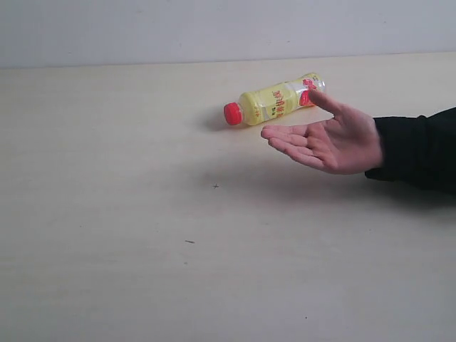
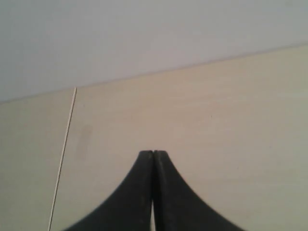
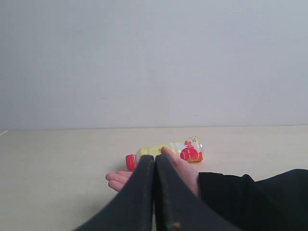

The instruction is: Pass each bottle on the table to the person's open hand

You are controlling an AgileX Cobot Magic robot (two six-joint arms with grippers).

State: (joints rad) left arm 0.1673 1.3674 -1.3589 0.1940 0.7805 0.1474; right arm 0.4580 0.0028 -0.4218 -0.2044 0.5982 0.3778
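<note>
A yellow bottle [image 1: 274, 102] with a red cap lies on its side on the pale table [image 1: 107, 214], toward the back. An open bare hand [image 1: 329, 140] with a black sleeve hovers palm-up just in front of it, coming in from the right. Neither gripper shows in the exterior view. In the right wrist view my right gripper [image 3: 155, 157] is shut and empty, with the hand [image 3: 120, 179] and the bottle [image 3: 166, 152] beyond its tips. My left gripper [image 2: 153, 153] is shut and empty over bare table.
A grey wall [image 1: 228, 28] runs behind the table's far edge. A thin seam line [image 2: 62, 154] crosses the table in the left wrist view. Small dark specks [image 1: 215, 187] dot the surface.
</note>
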